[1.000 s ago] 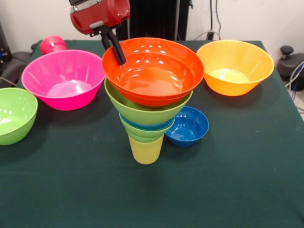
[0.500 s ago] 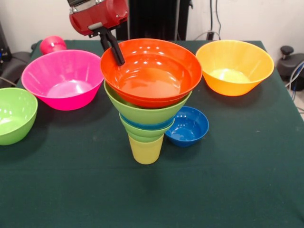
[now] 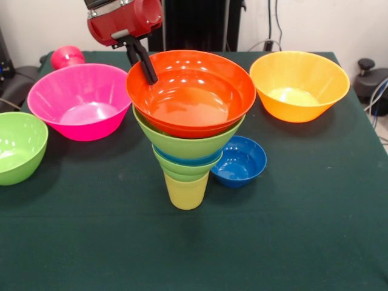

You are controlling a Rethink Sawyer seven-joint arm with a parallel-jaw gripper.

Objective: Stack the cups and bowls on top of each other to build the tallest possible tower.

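Your gripper (image 3: 147,66) pinches the far-left rim of the orange-red bowl (image 3: 200,97) atop the tower (image 3: 187,163) at table centre; you likely need to seat it level before letting go.

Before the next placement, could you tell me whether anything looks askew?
Yes: the orange-red bowl topping the tower sits tilted, with the gripper at its rim.

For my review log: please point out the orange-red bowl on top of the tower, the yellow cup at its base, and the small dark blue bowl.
orange-red bowl (image 3: 200,103), front view, inner floor.
yellow cup (image 3: 186,193), front view, outer side wall.
dark blue bowl (image 3: 242,160), front view, inside bottom.
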